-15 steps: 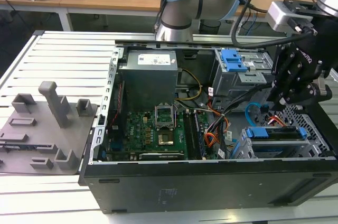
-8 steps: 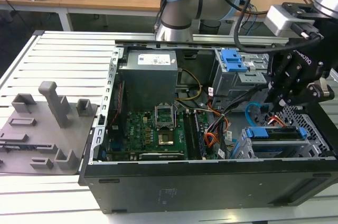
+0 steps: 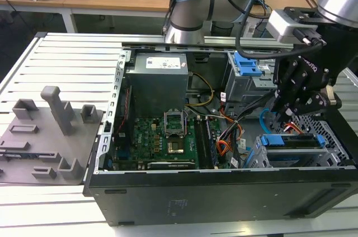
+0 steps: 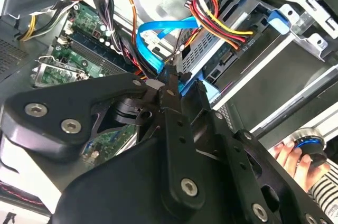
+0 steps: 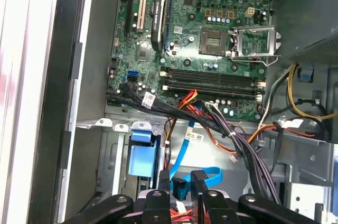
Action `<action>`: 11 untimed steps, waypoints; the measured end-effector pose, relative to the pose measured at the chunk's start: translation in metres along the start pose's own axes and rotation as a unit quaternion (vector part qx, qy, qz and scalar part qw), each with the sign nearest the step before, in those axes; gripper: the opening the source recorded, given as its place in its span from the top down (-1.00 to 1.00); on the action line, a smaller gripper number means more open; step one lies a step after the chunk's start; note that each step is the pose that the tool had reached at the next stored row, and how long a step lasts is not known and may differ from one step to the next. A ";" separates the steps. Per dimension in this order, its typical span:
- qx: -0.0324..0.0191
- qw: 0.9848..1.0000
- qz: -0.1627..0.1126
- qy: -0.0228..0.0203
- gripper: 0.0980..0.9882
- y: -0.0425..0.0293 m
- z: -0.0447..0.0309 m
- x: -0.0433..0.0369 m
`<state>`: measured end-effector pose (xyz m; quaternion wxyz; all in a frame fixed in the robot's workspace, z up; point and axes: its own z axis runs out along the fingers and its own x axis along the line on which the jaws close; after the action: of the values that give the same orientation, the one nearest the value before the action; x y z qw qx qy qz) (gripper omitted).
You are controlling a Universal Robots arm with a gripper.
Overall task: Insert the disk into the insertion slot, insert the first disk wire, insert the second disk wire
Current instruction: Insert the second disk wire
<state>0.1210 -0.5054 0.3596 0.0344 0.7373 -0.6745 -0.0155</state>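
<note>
One grey plastic fixture plate [image 3: 47, 136] on white slatted table [image 3: 67, 58], outside open black computer case [image 3: 224, 192], at exterior view's left.
Inside case, left part: one green motherboard [image 3: 154, 136], one grey metal power-supply box [image 3: 156, 83].
Inside case, right part: one light-grey perforated sheet-metal insertion slot [image 3: 334, 136], one silver-grey disk [image 3: 293, 140] in bright blue carrier lying in it.
One thin flat light-blue second disk wire [image 5: 182, 152] loops beside disk, dark plug [image 5: 179, 187] at black claw [image 5: 180, 183].
Claw grip: cannot tell.

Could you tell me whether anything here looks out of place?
The CPU socket stands open and empty, and a person's hand is outside the case. The blue cable, its plug between the fingers, loops loose.
</note>
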 end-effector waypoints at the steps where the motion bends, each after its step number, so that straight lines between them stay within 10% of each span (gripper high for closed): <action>1: 0.000 1.000 0.000 0.000 0.54 0.0000 -0.0001 0.0000; 11: 0.000 1.000 0.000 0.002 0.85 0.0001 0.0001 0.0000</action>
<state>0.1210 -0.5055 0.3595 0.0356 0.7376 -0.6741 -0.0143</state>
